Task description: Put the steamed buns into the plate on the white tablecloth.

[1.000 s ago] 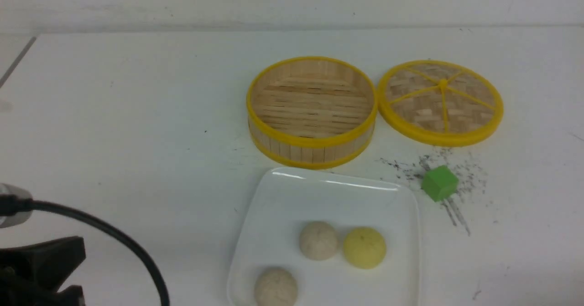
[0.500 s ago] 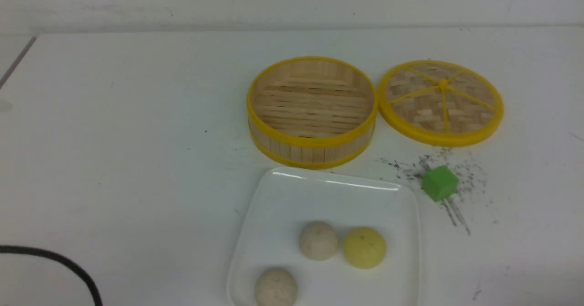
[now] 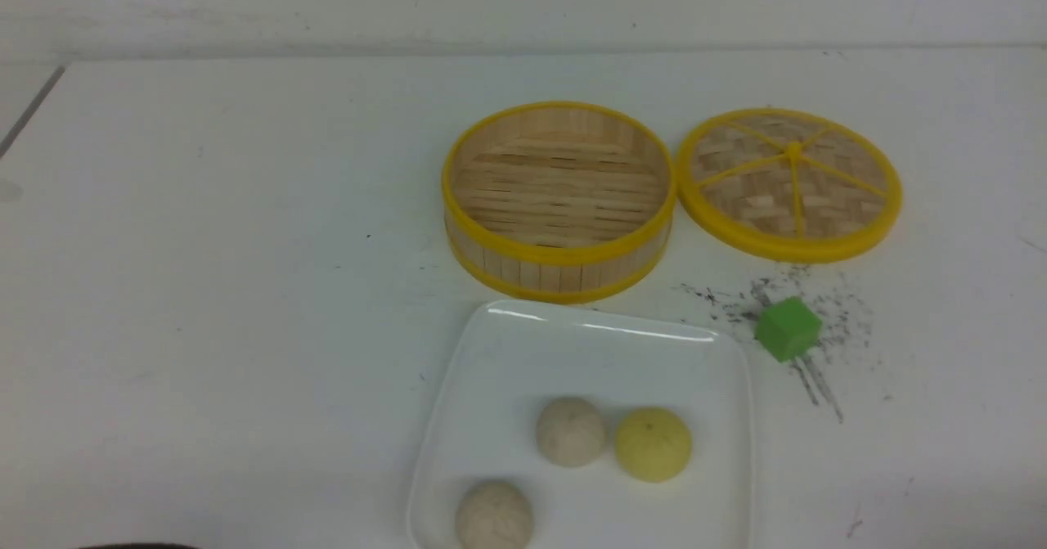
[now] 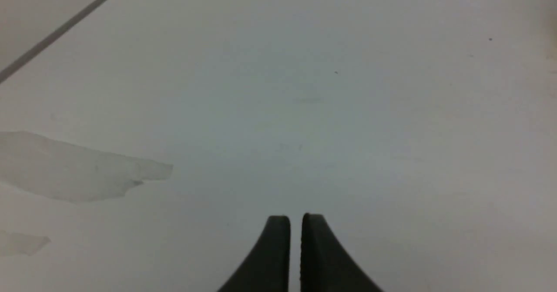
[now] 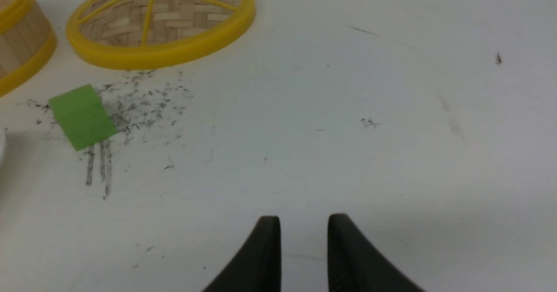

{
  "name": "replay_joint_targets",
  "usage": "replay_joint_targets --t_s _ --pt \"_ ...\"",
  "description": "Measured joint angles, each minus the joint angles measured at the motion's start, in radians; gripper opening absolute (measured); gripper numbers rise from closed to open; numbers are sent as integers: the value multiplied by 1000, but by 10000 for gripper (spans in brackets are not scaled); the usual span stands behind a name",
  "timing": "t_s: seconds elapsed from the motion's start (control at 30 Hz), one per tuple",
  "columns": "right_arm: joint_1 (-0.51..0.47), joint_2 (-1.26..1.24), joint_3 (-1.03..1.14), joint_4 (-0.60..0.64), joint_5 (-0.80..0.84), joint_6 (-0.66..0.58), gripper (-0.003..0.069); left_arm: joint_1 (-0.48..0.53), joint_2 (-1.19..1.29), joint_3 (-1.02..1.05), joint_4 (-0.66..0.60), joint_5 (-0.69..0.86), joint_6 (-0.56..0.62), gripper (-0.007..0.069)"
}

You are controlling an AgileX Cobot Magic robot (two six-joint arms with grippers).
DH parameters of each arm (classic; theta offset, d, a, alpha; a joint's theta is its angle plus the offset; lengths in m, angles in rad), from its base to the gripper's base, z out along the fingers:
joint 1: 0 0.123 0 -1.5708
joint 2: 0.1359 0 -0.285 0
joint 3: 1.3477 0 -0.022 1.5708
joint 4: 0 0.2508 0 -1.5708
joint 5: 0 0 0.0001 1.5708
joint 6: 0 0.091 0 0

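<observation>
Now no L arm, cable in front view

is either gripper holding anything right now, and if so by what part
Nothing is held. The left gripper and right gripper both have bare gaps between their fingertips.

We get even, bright, diffuse overhead light with a slight green-grey cast; the front view is soft and a bit noisy, with white glare streaks on the plate (image 3: 491,353) rim and faint shadows under the basket (image 3: 559,201). Both wrist views are blurrier, darkening toward the near edge around the black fingertips (image 5: 270,239).
</observation>
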Motion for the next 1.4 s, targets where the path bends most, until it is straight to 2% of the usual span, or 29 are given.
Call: replay_joint_targets --t_s 0.23,1.4 --pt "0 0 0 0 0 0 194 -102 0 24 11 -54 6 73" --pt "0 0 0 0 1 0 228 -106 0 25 12 -61 6 111"
